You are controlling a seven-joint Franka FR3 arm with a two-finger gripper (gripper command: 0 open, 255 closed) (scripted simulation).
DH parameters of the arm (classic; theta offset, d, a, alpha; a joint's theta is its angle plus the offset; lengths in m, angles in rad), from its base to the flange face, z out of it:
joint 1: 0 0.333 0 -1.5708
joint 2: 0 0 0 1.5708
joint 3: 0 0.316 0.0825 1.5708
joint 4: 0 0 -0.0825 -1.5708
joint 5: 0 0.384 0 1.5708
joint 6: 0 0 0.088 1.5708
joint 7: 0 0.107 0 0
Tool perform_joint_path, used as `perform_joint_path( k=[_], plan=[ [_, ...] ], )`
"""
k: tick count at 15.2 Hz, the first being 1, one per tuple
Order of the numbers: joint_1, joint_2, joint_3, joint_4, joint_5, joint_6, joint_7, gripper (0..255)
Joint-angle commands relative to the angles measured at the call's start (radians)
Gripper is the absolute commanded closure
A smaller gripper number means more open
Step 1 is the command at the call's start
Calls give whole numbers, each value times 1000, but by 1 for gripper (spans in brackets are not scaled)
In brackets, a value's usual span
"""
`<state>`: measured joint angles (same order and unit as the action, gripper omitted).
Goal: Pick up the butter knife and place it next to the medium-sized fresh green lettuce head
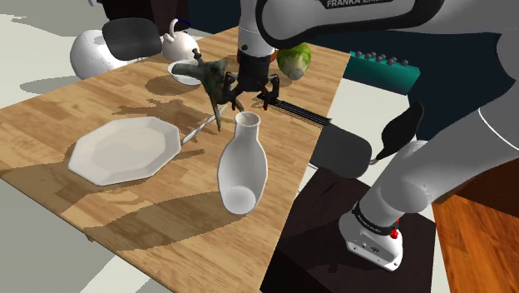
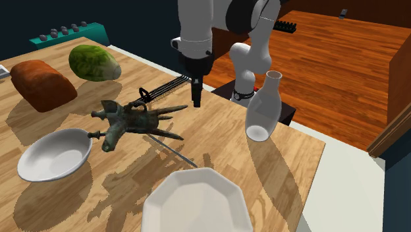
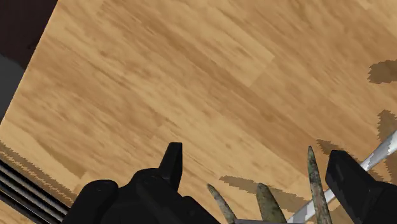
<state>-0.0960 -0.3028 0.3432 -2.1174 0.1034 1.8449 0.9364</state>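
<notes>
The all-black claw (image 1: 254,94) (image 2: 195,99) (image 3: 254,156) hangs fingers-down over the light wooden tabletop (image 1: 58,112) (image 2: 270,171) (image 3: 191,76). Its two fingers (image 3: 170,162) stand apart, w/ nothing clasped btwn them. The thin silvery butter knife (image 1: 200,129) (image 2: 172,151) (image 3: 383,147) lies flat on the wood, just beside the claw & lower than it. It is part-covered by the spikes of a green-brown, tarnished-looking spiky figurine (image 1: 212,79) (image 2: 128,122) (image 3: 312,181). In the wrist view the knife runs behind one finger w/o being gripped, and several figurine spikes sit in the gap btwn the fingers; whether any touches a finger can't be told. The rounded green lettuce head (image 1: 295,60) (image 2: 94,62) rests near the claw, on the side away from the knife, so knife & lettuce are well apart. A black wire rack (image 1: 295,112) (image 2: 161,89) (image 3: 25,184) lies just beside the claw, twd the tabletop's edge. A tall white narrow-necked vase (image 1: 241,162) (image 2: 263,109) is near the claw. A white octagonal plate (image 1: 125,150) (image 2: 197,204) sits farther from the claw, beyond the knife, and a white round bowl (image 1: 183,71) (image 2: 53,155) sits beyond the figurine. A brown bread loaf (image 2: 43,84) lies just beside the lettuce, on its far side from the claw.
</notes>
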Motion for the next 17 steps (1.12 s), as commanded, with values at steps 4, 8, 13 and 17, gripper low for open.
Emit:
perform_joint_path(
  k=[4, 8, 13, 17],
  plan=[
    [-24, 211, 70, 149, -45, 47, 306, 0],
    [-20, 386, 85, 294, -103, 61, 529, 0],
    [10, 566, 64, 466, -158, 55, 737, 0],
    [12, 576, 61, 426, -162, 105, 740, 0]
  ],
)
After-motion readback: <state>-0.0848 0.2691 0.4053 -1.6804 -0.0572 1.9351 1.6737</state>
